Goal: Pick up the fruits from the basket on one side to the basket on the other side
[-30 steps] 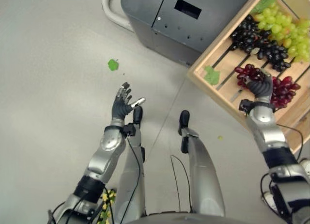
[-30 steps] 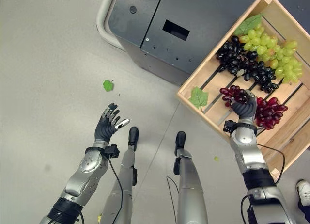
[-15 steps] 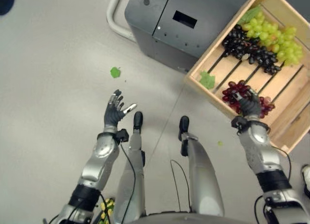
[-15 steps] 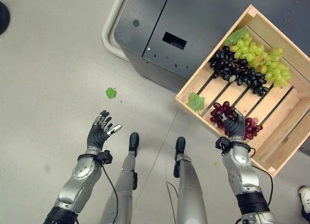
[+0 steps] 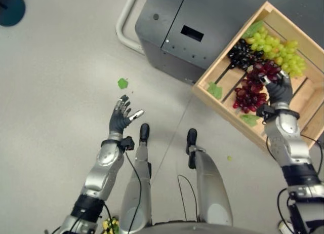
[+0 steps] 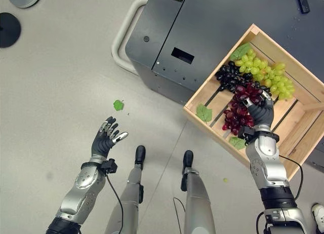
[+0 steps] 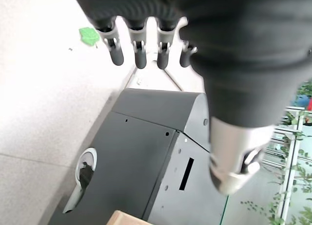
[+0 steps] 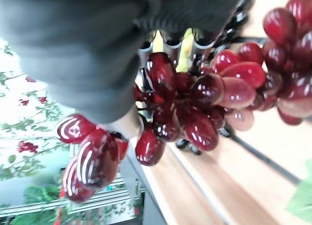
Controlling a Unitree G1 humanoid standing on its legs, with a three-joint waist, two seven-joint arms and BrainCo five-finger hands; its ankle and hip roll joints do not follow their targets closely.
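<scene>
Your right hand (image 6: 260,114) has its fingers curled round a bunch of glossy, oval red grapes (image 6: 240,108), held over the slatted wooden crate (image 6: 298,143). In that crate you have a black grape bunch (image 6: 229,77), a round-berried green grape bunch (image 6: 263,74) and flat green leaves (image 6: 204,113). Your left hand (image 6: 105,140) is above smooth grey floor, fingers spread and holding nothing. A boxy dark metal cabinet (image 6: 202,26) is beside the crate.
</scene>
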